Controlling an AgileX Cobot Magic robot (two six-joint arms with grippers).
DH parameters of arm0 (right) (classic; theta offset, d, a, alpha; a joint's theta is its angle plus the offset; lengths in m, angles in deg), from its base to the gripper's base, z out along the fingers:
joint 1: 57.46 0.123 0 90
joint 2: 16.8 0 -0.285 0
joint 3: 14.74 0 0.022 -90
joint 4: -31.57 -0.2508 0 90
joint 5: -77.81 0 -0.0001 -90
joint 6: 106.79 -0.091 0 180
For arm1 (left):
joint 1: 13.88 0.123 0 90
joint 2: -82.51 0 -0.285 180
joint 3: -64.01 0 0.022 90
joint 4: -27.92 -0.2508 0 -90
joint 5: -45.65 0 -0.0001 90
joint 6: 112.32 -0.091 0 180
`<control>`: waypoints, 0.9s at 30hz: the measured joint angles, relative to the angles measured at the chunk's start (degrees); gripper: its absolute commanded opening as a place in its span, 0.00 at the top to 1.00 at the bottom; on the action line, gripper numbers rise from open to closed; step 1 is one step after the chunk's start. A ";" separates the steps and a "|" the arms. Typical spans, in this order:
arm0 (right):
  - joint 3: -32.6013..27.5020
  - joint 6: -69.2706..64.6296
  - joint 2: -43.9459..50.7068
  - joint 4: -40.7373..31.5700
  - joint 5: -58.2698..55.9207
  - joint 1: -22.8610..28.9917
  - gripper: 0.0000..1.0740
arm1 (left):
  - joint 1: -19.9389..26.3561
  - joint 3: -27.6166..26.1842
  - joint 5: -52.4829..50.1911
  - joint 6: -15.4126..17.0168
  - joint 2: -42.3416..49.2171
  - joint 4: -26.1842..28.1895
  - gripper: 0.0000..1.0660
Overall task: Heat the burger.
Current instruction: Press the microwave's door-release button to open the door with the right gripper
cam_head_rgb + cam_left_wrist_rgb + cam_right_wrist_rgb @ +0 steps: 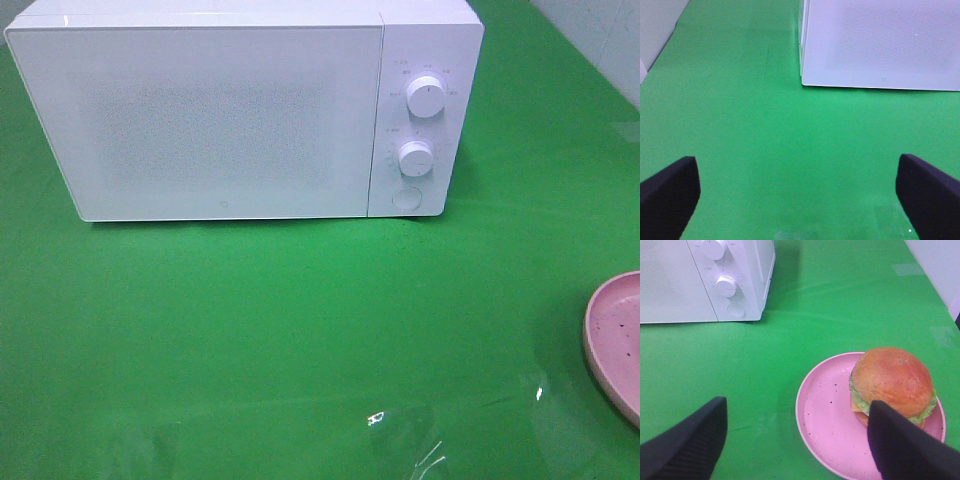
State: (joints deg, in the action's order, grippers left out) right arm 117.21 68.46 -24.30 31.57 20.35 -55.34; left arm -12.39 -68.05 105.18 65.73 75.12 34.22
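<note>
The burger [892,382], with a golden-brown bun, green lettuce and yellow cheese, sits on a pink plate [830,425] in the right wrist view. In the exterior high view only the plate's edge [615,340] shows at the right border and the burger is out of frame. A white microwave [240,110] with its door closed stands at the back of the green table; it also shows in the right wrist view [705,280] and the left wrist view [880,45]. My right gripper [795,440] is open, above the table beside the plate. My left gripper [797,200] is open and empty over bare table.
The microwave has two round knobs [426,96] and a round button [406,197] on its right panel. A pale wall [940,265] borders the table's right side. Another pale surface [657,30] lies beyond the table's left edge.
</note>
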 measured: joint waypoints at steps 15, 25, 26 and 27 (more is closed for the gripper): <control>0.00 0.00 0.00 0.00 0.00 0.00 0.32 | 0.00 0.00 0.00 0.00 0.00 0.00 0.06; 0.74 0.00 -0.92 0.00 2.23 0.00 0.32 | 0.00 0.00 0.00 0.00 0.00 0.00 0.06; 0.92 -0.06 -2.58 0.00 3.50 0.00 0.32 | 0.00 0.00 0.00 0.00 0.00 0.00 0.06; 0.92 -0.06 -3.61 0.00 4.07 0.00 0.32 | 0.00 0.00 0.00 0.00 0.00 0.00 0.06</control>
State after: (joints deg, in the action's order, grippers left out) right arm 118.13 68.40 -27.91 31.57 24.41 -55.34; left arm -12.39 -68.05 105.18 65.73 75.12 34.22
